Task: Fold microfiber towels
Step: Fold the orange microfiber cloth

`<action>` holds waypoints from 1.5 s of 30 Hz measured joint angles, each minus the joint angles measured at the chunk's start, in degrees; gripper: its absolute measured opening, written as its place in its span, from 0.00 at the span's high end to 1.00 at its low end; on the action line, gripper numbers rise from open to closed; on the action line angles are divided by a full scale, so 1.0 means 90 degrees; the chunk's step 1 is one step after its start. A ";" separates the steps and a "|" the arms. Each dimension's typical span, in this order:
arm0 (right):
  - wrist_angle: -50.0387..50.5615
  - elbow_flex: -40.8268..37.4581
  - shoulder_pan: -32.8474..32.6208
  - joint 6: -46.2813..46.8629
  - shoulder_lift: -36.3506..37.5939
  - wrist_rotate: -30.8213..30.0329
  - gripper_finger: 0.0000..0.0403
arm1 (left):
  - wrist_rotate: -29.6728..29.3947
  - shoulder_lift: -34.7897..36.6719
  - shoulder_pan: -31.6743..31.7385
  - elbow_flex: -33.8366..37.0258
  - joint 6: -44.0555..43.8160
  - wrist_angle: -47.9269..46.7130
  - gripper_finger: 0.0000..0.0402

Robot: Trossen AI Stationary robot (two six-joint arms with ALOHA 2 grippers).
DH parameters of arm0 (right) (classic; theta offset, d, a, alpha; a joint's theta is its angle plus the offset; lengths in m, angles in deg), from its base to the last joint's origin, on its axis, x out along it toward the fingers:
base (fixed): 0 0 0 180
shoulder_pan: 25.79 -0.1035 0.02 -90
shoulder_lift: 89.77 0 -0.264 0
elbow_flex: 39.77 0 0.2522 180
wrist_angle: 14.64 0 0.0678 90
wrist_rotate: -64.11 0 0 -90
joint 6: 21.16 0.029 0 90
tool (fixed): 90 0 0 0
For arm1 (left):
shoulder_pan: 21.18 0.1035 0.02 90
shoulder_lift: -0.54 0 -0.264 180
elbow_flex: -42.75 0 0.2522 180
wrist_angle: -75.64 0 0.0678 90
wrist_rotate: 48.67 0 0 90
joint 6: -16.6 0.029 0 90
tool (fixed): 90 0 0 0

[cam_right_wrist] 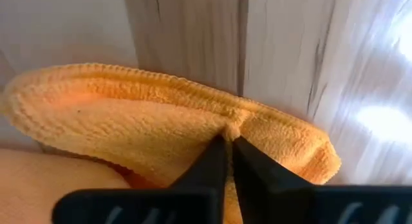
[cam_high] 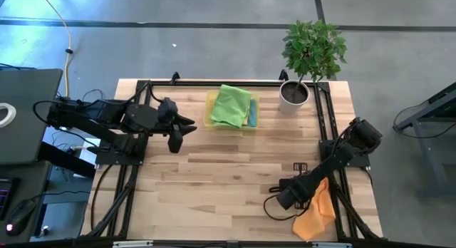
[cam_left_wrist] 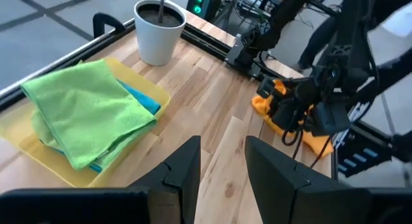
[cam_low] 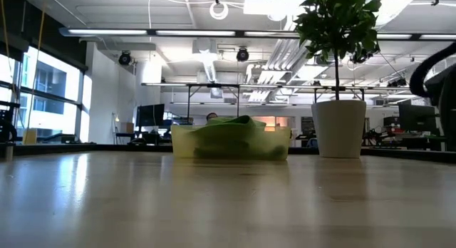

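— What's on that wooden table (cam_high: 214,177) apart from the work itself?

— A translucent yellow tray (cam_high: 211,121) near the far edge, about the middle. Just beside it stands a white pot (cam_high: 293,96) with a leafy green plant (cam_high: 313,47) growing upright.

— And off the table?

— A yellow cable (cam_high: 68,45) runs across the grey floor on the left. There's a dark desk (cam_high: 25,112) there too, with a roll of white tape (cam_high: 6,114) on it.

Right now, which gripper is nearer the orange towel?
Right. The right gripper is pinched shut on the orange towel's edge; the left gripper hangs across the table, near the yellow tray.
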 joint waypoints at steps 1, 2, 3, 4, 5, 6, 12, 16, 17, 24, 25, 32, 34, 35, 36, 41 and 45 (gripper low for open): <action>-0.0067 0.0001 0.0016 -0.0042 0.0008 -0.0093 0.98 | -0.0012 -0.0023 0.0000 0.0000 -0.0104 0.0010 0.72; -0.0124 0.0006 0.0033 -0.0047 0.0010 -0.0228 0.97 | -0.0013 -0.0041 0.0000 0.0002 -0.0180 0.0003 0.72; -0.0169 0.0010 0.0061 -0.0043 0.0010 -0.0385 0.95 | -0.0015 -0.0052 0.0000 0.0005 -0.0250 -0.0001 0.72; -0.0209 0.0010 0.0086 -0.0034 0.0014 -0.0586 0.95 | -0.0038 -0.0089 0.0000 0.0003 -0.0315 0.0009 0.72; -0.0255 0.0010 0.0128 -0.0037 0.0031 -0.0815 0.95 | -0.0069 -0.0141 0.0000 -0.0002 -0.0344 0.0037 0.72; -0.0332 0.0006 0.0192 -0.0062 0.0051 -0.1119 0.96 | -0.0067 -0.0175 0.0000 -0.0001 -0.0350 0.0038 0.72; -0.1234 -0.0012 0.0862 -0.0227 0.0228 -0.2566 0.98 | -0.0066 -0.0643 0.0000 0.0005 -0.0457 0.0110 0.72; -0.2687 -0.0012 0.1463 -0.0566 0.0258 -0.2924 0.99 | 0.0002 -0.1100 0.0000 0.0007 -0.0498 0.0105 0.72; -0.3137 -0.0012 0.1601 -0.0689 0.0258 -0.2897 0.99 | 0.0024 -0.1227 -0.0002 0.0006 -0.0502 0.0128 0.72; -0.6372 -0.0009 0.2311 -0.1640 0.0258 -0.2451 0.99 | 0.0735 -0.1721 -0.0005 0.0010 -0.0560 0.0022 0.72; -0.6724 -0.0007 0.2400 -0.1694 0.0258 -0.2397 0.99 | 0.0833 -0.1744 -0.0005 0.0006 -0.0554 0.0048 0.72; -0.7720 -0.0004 0.2859 -0.2095 0.0258 -0.1881 0.91 | 0.0988 -0.1716 -0.0002 0.0002 -0.0168 -0.0102 0.72; -0.7712 -0.0007 0.2930 -0.1959 0.0258 -0.1740 0.83 | 0.0986 -0.1685 -0.0002 0.0000 0.0041 -0.0111 0.72; -0.7712 -0.0007 0.2961 -0.1887 0.0258 -0.1667 0.79 | 0.0989 -0.1687 -0.0002 0.0000 0.0187 -0.0130 0.72; -0.7702 -0.0003 0.3003 -0.1808 0.0258 -0.1545 0.74 | 0.0990 -0.1692 0.0000 0.0000 0.0349 -0.0171 0.72; -0.7209 0.0279 0.3273 -0.1248 0.0260 -0.0501 0.55 | 0.0986 -0.1698 0.0008 0.0000 0.1011 -0.0407 0.72; -0.6117 0.0668 0.3419 -0.0851 0.0260 0.0331 0.50 | 0.0986 -0.1741 0.0007 0.0000 0.1187 -0.0468 0.72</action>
